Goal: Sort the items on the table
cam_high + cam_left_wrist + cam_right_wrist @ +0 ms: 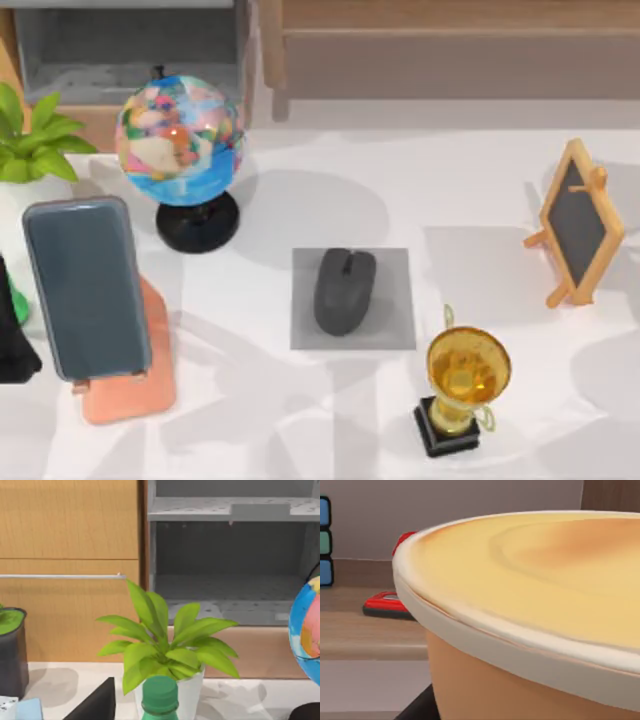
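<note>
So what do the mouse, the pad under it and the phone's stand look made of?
Mouse: probably matte dark grey plastic, with no glare on its shell. Pad: flat grey square, dull surface, likely fabric or rubber. Stand: smooth salmon-pink, evenly coloured, likely plastic; it holds the smartphone, whose face looks like slate-grey glass.

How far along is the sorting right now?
It doesn't look done yet, but the smartphone leans on the orange stand at the table's left, and the mouse lies on the grey mat mid-table. An orange item with a cream top appears in the right hand, and nothing else obvious is left.
</note>
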